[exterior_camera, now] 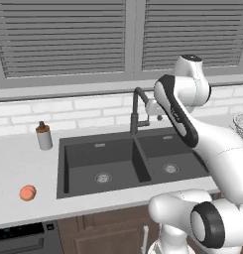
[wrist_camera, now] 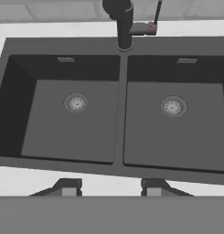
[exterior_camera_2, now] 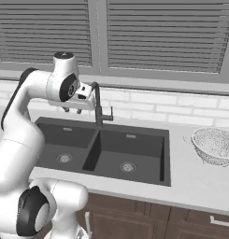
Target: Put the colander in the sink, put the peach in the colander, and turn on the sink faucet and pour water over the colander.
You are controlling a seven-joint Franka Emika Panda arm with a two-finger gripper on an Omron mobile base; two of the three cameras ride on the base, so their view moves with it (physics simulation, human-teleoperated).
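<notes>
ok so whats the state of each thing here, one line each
colander: upright on the counter right of the sink, empty
peach: on the counter left of the sink, untouched
sink: both basins empty and dry
sink faucet: off, no water running
soap bottle: upright beside the sink's back-left corner
end effector: open, holding nothing, above the sink's front edge

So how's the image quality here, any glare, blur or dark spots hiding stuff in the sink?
Left base view: flat, even light, no glare; the sink basins read dark, but both drains show. Right base view: the colander mesh looks grainy and soft. Hand view: sharp, with the left basin wall deep in shadow and the faucet cropped at the top.
</notes>
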